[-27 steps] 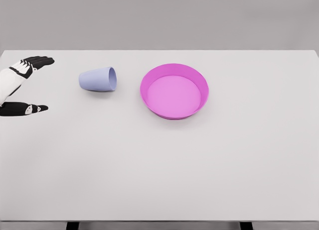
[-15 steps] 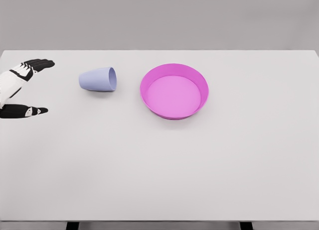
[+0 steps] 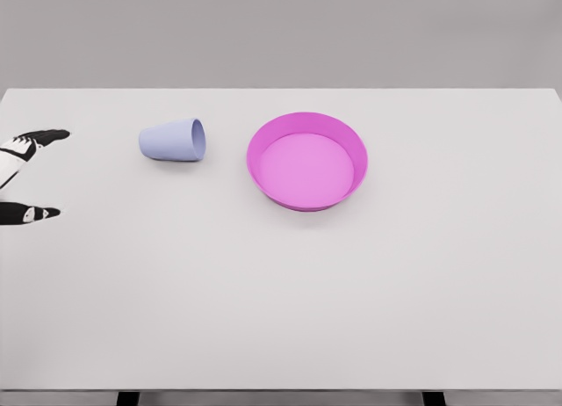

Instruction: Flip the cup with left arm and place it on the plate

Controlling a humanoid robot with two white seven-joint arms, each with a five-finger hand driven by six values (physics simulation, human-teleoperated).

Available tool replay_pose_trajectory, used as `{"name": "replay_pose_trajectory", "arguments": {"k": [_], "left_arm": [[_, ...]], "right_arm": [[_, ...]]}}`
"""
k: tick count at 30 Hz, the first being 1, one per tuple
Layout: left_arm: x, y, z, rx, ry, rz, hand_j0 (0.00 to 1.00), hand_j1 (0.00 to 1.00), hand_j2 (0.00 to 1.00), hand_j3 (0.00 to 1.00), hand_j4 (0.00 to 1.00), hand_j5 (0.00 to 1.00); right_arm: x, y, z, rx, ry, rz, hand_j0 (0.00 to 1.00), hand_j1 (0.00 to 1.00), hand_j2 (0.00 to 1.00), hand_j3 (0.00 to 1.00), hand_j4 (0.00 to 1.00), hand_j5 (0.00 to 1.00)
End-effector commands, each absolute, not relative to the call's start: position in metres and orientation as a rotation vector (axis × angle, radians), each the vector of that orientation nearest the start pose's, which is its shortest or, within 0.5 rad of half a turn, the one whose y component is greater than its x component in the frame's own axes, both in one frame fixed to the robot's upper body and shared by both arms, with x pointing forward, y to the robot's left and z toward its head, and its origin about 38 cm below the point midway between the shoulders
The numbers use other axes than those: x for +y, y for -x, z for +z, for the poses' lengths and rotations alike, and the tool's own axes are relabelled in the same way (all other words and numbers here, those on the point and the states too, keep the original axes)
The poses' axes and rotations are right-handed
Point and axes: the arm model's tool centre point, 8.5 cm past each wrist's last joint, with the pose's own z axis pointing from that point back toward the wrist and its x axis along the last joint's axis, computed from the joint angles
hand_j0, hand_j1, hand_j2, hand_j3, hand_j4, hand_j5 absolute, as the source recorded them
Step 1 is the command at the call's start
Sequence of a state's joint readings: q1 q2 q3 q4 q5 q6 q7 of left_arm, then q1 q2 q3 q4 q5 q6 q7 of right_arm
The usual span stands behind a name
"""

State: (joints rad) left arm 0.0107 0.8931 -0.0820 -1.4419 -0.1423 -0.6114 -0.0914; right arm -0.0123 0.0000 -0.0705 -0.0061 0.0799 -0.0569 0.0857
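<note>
Overhead, white table [image 3: 281, 292] against grey wall [image 3: 281, 32]

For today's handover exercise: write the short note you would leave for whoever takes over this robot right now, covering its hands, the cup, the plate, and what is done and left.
Left hand: at the table's far left edge, fingers spread, holding nothing, clear of the cup.
Right hand: not in view.
Cup: lying on its side on the table, mouth facing the plate, left of it and apart.
Plate: pink, empty, near the middle.
Done: nothing yet.
Left: grasp the cup, turn it upright, set it on the plate.
</note>
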Motion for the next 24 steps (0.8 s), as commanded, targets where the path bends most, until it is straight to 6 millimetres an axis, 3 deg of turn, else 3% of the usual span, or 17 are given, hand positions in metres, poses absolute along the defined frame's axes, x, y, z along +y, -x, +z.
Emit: {"name": "replay_pose_trajectory", "arguments": {"k": [1,3,6,8,12,14,17,20,24], "left_arm": [[0.457,-0.346,0.169,-1.647,-0.535,-1.219,1.00,1.00,1.00,1.00,1.00,1.00],[0.445,-0.346,0.177,-1.683,-0.517,-1.247,1.00,1.00,1.00,1.00,1.00,1.00],[0.398,-0.341,0.189,-1.694,-0.373,-1.443,1.00,1.00,1.00,1.00,1.00,1.00],[0.393,-0.342,0.189,-1.670,-0.339,-1.485,1.00,1.00,1.00,1.00,1.00,1.00],[0.359,-0.365,0.186,-1.630,-0.208,-1.527,1.00,1.00,1.00,1.00,1.00,1.00],[0.357,-0.377,0.182,-1.594,-0.203,-1.472,1.00,1.00,1.00,1.00,1.00,1.00],[0.372,-0.396,0.176,-1.579,-0.216,-1.359,1.00,1.00,1.00,1.00,1.00,1.00],[0.366,-0.402,0.165,-1.596,-0.188,-1.297,1.00,1.00,1.00,1.00,1.00,1.00],[0.363,-0.404,0.166,-1.604,-0.156,-1.260,1.00,1.00,1.00,1.00,1.00,1.00]], "right_arm": [[-0.264,-0.016,-0.262,-0.076,0.002,0.016,1.00,1.00,1.00,1.00,1.00,1.00],[-0.264,-0.016,-0.262,-0.074,0.002,0.016,1.00,1.00,1.00,1.00,1.00,1.00],[-0.264,-0.016,-0.262,-0.074,0.002,0.016,1.00,1.00,1.00,1.00,1.00,1.00],[-0.264,-0.016,-0.262,-0.074,0.002,0.016,1.00,1.00,1.00,1.00,1.00,1.00],[-0.264,-0.016,-0.262,-0.074,0.002,0.016,1.00,1.00,1.00,1.00,1.00,1.00],[-0.264,-0.016,-0.262,-0.074,0.002,0.016,1.00,1.00,1.00,1.00,1.00,1.00],[-0.264,-0.016,-0.262,-0.074,0.002,0.016,1.00,1.00,1.00,1.00,1.00,1.00],[-0.264,-0.016,-0.262,-0.076,0.002,0.016,1.00,1.00,1.00,1.00,1.00,1.00],[-0.264,-0.016,-0.262,-0.076,0.002,0.016,1.00,1.00,1.00,1.00,1.00,1.00]]}}
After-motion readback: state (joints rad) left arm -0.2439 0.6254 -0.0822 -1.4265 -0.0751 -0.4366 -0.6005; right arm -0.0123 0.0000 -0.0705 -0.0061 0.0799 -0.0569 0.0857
